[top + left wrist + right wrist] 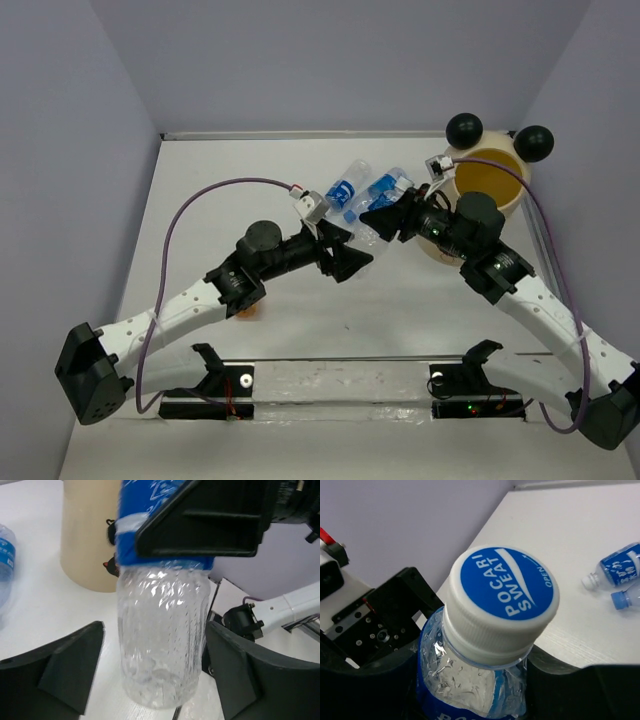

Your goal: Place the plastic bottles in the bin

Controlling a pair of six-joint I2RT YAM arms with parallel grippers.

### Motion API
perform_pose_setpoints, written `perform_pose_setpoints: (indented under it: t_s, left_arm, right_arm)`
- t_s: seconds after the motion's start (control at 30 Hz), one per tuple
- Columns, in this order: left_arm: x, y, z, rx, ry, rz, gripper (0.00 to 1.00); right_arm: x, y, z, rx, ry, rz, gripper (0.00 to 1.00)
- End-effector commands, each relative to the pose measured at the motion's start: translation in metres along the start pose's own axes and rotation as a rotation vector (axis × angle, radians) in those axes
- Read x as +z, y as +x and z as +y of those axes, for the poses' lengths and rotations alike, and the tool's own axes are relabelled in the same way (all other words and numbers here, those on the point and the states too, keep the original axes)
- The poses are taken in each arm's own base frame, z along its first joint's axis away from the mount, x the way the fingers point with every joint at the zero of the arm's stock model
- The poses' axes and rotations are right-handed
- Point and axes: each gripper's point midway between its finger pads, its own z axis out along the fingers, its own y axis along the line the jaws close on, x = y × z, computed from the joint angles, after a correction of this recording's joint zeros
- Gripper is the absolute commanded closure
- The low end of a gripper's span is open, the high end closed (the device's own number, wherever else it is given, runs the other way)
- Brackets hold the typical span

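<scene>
My right gripper (381, 219) is shut on a clear bottle with a blue label (367, 237), held upright above the table. In the right wrist view the bottle's blue-and-white cap (502, 607) points at the camera, with the jaws closed on the label below it. My left gripper (349, 257) is open, its fingers (65, 672) standing on either side of that bottle's ribbed base (162, 645). Two more clear blue-label bottles (346, 189) (387, 188) lie on the table behind. The cream-yellow bin (488, 181) with black ball ears stands at the back right.
An orange object (248, 313) shows partly under my left arm. The two lying bottles also show in the right wrist view (616, 571). The bin's side (89, 540) stands behind the held bottle in the left wrist view. Purple walls enclose the table.
</scene>
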Motion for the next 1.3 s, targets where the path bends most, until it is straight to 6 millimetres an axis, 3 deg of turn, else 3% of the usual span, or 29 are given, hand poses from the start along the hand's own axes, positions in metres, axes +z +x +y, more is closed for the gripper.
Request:
perform_pose_setpoints:
  t_s: [0.0,0.07,0.1,0.13,0.17,0.2,0.33,0.47,0.67,0.9,1.1,1.13,1.17,1.27]
  left_arm:
    - [-0.009,-0.016,0.023,0.019,-0.152,-0.076,0.02]
    - [-0.010,-0.017,0.038,0.003,-0.239,-0.077,0.01]
    - [-0.011,-0.018,0.056,-0.003,-0.341,-0.075,0.01]
    - [-0.011,-0.019,0.065,-0.004,-0.393,-0.076,0.01]
    - [-0.011,-0.018,0.074,-0.004,-0.438,-0.070,0.01]
    - [-0.009,-0.018,0.088,-0.005,-0.504,-0.062,0.01]
    - [0.001,-0.016,0.127,0.014,-0.649,-0.034,0.01]
    - [0.019,-0.008,0.166,0.013,-0.726,0.010,0.01]
    - [0.048,-0.005,0.236,-0.004,-0.796,0.048,0.01]
    - [0.065,-0.019,0.276,0.066,-0.838,0.066,0.01]
    - [0.082,-0.006,0.303,0.095,-0.826,0.129,0.01]
    - [0.089,-0.001,0.307,0.096,-0.805,0.151,0.01]
    - [0.092,0.001,0.309,0.101,-0.793,0.164,0.01]
    - [0.102,0.011,0.318,0.119,-0.776,0.216,0.01]
  right_arm:
    - [-0.033,-0.081,0.006,-0.109,0.146,-0.298,0.63]
    - [-0.054,-0.102,-0.014,-0.158,0.310,-0.379,0.64]
    - [-0.069,-0.117,-0.027,-0.200,0.421,-0.430,0.65]
    - [-0.074,-0.123,-0.023,-0.230,0.419,-0.442,0.65]
    - [-0.091,-0.133,-0.037,-0.239,0.533,-0.493,0.65]
    - [-0.106,-0.142,-0.038,-0.259,0.579,-0.535,0.65]
    - [-0.161,-0.162,-0.061,-0.341,0.842,-0.640,0.66]
    - [-0.190,-0.169,-0.077,-0.400,1.015,-0.706,0.66]
    - [-0.199,-0.182,-0.086,-0.441,1.124,-0.822,0.66]
    - [-0.190,-0.200,-0.103,-0.506,1.195,-0.862,0.66]
    - [-0.184,-0.197,-0.133,-0.516,1.252,-0.848,0.65]
    - [-0.184,-0.197,-0.137,-0.516,1.266,-0.844,0.63]
    - [-0.181,-0.194,-0.142,-0.514,1.279,-0.830,0.43]
    - [-0.182,-0.189,-0.147,-0.507,1.307,-0.808,0.09]
